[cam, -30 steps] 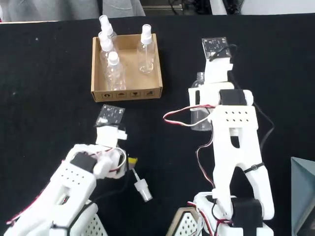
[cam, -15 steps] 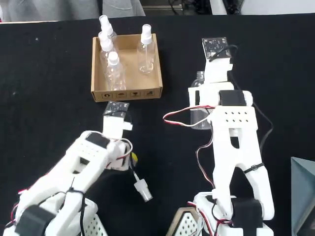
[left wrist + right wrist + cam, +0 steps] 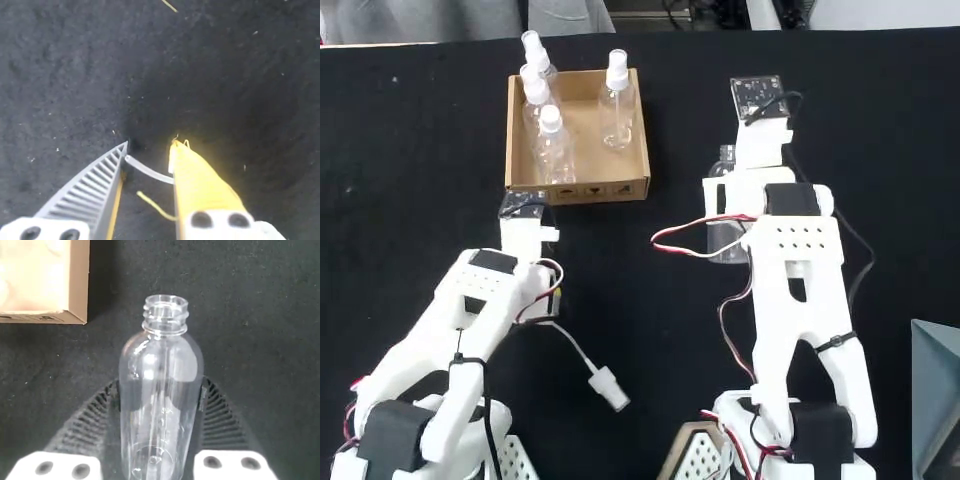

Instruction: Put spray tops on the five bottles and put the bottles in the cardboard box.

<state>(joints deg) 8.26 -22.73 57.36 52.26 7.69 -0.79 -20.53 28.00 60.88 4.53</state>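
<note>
The right tool (image 3: 161,384) is clamping the open-necked bottle (image 3: 160,410) by its body, one jaw pressing on each side, and the bare threaded neck is pointing away from the wrist. In the high view this bottle (image 3: 722,168) is held up right of centre, mostly under the right arm, with its neck peeking out beside the arm above the black tabletop (image 3: 880,120). The cardboard box (image 3: 577,190) is sitting in the upper left of the frame, well apart from the held bottle, and the capped bottles (image 3: 617,100) are standing in it, three crowding its left side and one near its right wall. The left tool (image 3: 150,145) is hovering low over the tabletop with its jaws standing apart; the thin clear tube (image 3: 147,171) is lying across the gap between them, one end touching the grey jaw's tip and the other meeting the yellow jaw. From above, the spray top (image 3: 607,387) is lying on its side in the lower centre-left, just beside the left arm, with its tube running up and left under that arm's wrist.
</note>
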